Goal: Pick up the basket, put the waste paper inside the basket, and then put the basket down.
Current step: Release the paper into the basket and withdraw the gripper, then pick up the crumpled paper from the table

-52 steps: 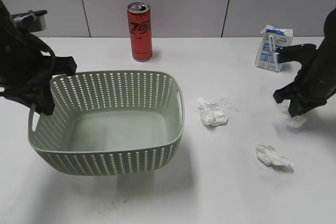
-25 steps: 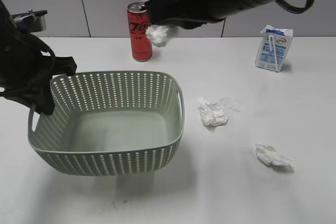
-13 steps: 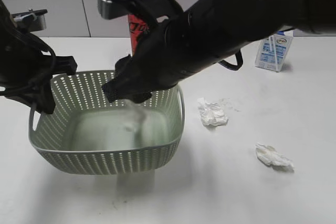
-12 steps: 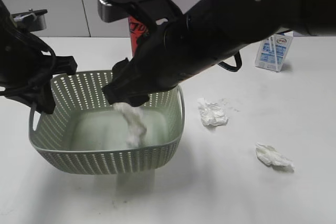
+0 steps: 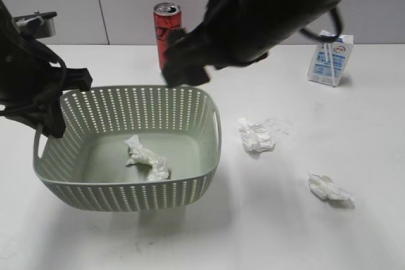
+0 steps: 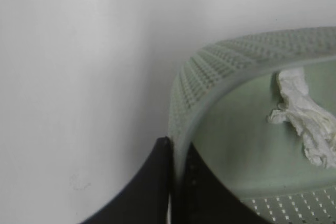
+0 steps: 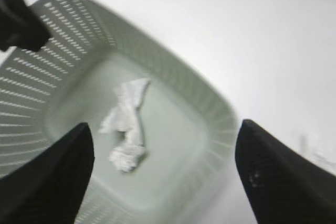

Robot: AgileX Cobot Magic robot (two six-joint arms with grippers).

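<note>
exterior view: left gripper [image 5: 49, 124] clamped on the left rim of the basket [image 5: 190, 191], basket tilted, far side raised off the table [image 5: 266, 232]. one wad of waste paper [image 5: 147, 158] lying on the basket floor, right of and slightly below the left gripper. right gripper [image 5: 183, 71] up above the basket's back-right corner, blurred; jaw state unreadable here. two more wads on the table, outside the basket: nearer wad [image 5: 255, 136] below and right of the right gripper, just beside the basket's right wall but not touching; far wad [image 5: 330, 189] further right and lower, well apart from both grippers. red can [image 5: 167, 33] right behind the right gripper, partly covered by it. drink carton [image 5: 330, 58] far right of it, upright.

left wrist view: left gripper [image 6: 176, 174] closed on the basket rim [image 6: 181, 98], one dark finger [image 6: 149, 182] outside the wall, the other inside. wad [image 6: 307, 121] inside, up and right of the fingers, resting on the floor.

right wrist view: right gripper [image 7: 163, 166] spread wide and empty, fingers [image 7: 55, 174] at both lower corners. basket [image 7: 210, 98] directly underneath, wad [image 7: 126, 124] between the two fingers, lying on the basket floor. frame motion-blurred. left gripper [image 7: 18, 17] visible top left on the rim.
</note>
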